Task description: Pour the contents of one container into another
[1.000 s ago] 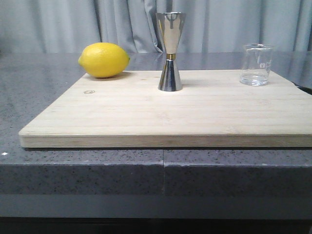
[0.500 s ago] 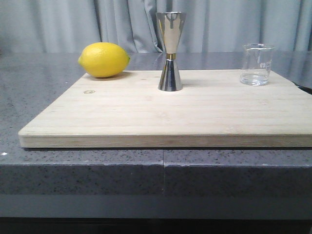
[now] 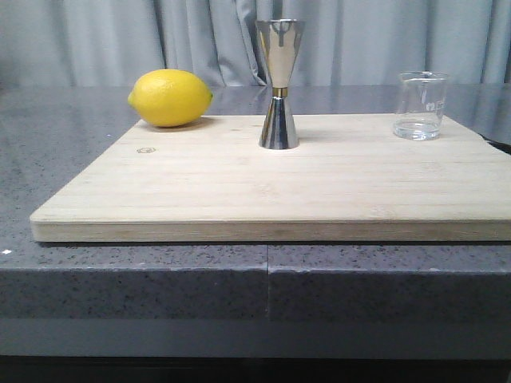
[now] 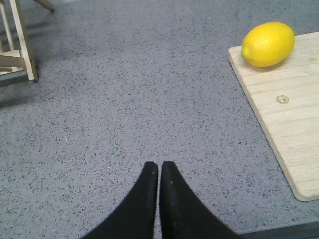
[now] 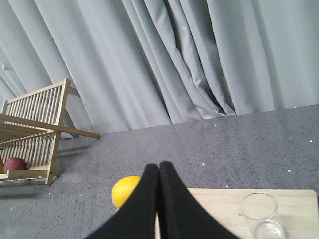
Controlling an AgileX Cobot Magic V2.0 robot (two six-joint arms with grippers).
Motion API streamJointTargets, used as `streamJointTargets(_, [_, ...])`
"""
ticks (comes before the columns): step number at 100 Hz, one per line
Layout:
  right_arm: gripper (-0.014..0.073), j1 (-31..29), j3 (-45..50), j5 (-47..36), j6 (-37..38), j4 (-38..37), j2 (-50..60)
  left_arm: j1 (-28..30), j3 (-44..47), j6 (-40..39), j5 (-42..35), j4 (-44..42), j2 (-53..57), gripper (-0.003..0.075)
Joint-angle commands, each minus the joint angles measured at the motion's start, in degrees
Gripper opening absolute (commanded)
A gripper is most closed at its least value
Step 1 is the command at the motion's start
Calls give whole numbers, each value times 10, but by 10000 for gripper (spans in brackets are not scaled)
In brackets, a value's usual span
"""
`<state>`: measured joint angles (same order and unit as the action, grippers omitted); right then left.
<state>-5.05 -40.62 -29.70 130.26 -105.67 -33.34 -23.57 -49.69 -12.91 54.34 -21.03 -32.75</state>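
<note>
My left jaws point(image 4: 158, 169) closed, empty, over grey speckled desk point(image 4: 124, 99). Right jaws point(image 5: 158, 169) closed, empty. Small clear glass beaker point(image 3: 420, 106) upright on pale wooden board point(image 3: 279, 191), 3 o'clock of tall steel hourglass jigger point(image 3: 279, 84); well apart from both jaws.

I see 1 yellow lemon point(image 3: 170, 97) sitting on the far left corner of a pale wooden cutting board point(image 3: 279, 191) on my grey speckled countertop point(image 4: 124, 89), grey curtains point(image 5: 164, 55) behind, and a wooden dish rack point(image 5: 35, 129) off left holding something dark red.
</note>
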Motion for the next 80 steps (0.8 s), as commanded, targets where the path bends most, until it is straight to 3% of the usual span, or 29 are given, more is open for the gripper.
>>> streamJointTargets(1, [-67, -4, -13, 24, -1, -13, -1, -4, -14, -7, -40, -6, -3, -21])
streamJointTargets(23, [-67, -4, -13, 22, -1, -13, -1, 4, -12, -5, -50, 1, 9, -21])
streamJointTargets(36, [-67, -4, -13, 21, -1, -13, -1, 66, 27, 34, -138, 53, 73, -21])
streamJointTargets(58, [-67, -4, -13, 21, -1, -13, -1, 182, 204, 96, -281, 164, 227, -20])
streamJointTargets(80, [-67, -4, -13, 21, -1, -13, -1, 208, 401, 108, -428, 223, 331, -21])
